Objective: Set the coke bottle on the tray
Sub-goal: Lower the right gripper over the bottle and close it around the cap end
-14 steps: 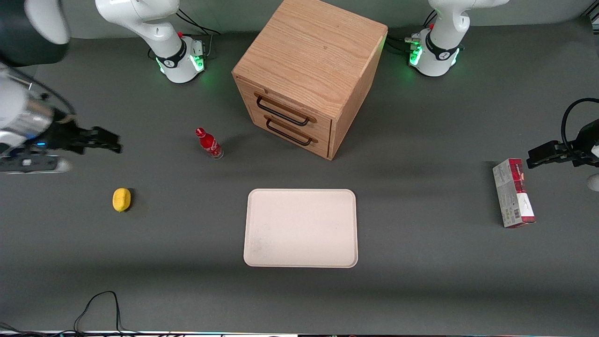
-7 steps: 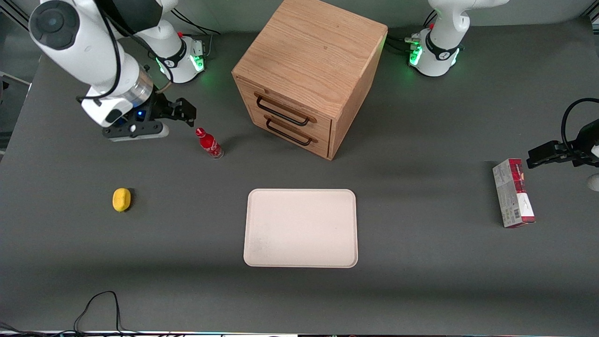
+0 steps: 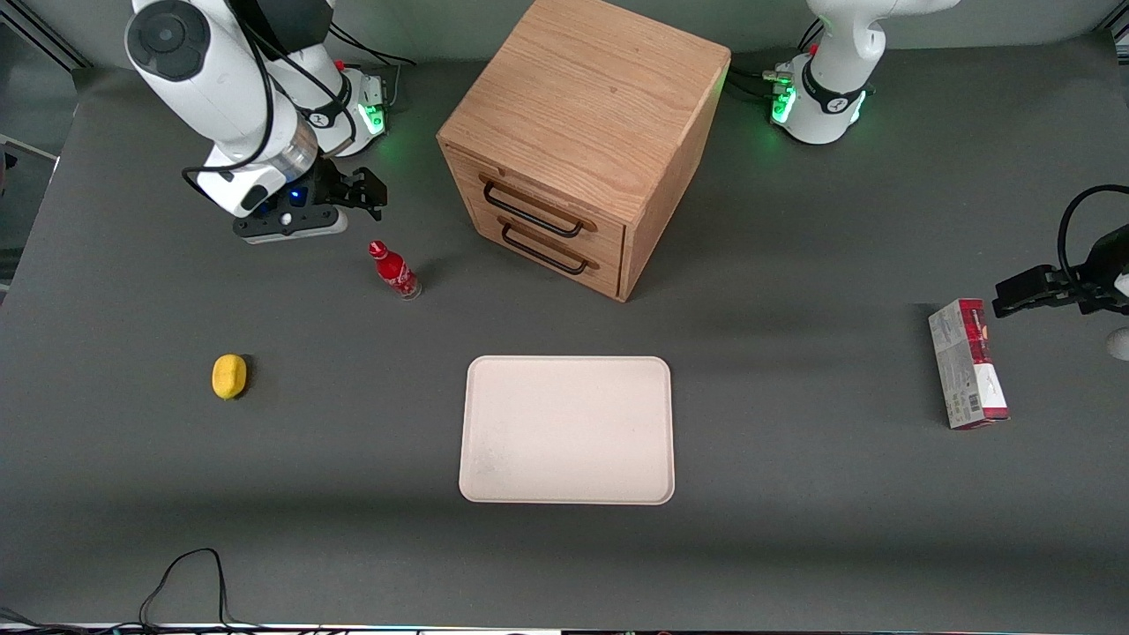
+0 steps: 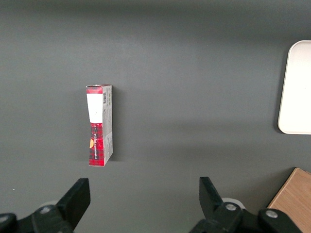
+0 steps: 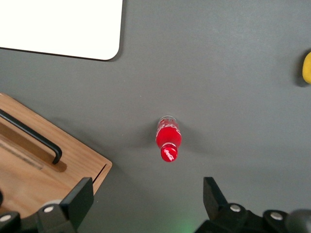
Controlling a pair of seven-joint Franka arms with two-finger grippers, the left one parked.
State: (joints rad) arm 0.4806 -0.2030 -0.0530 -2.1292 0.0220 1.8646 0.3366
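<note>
The coke bottle [image 3: 394,270] stands upright on the table at 10 o'clock from the tray [image 3: 566,429], untouched, and I hold the gripper [image 3: 366,192] above it with fingers spread wide to straddle the cap on descent.

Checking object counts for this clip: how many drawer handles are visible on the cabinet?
2. The upper handle and lower handle sit stacked on the cabinet front. The open gripper hovers near the bottle.

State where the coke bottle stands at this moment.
The coke bottle stands upright on the table, nearer the front camera than the open gripper, between the drawer cabinet and the lemon.
</note>
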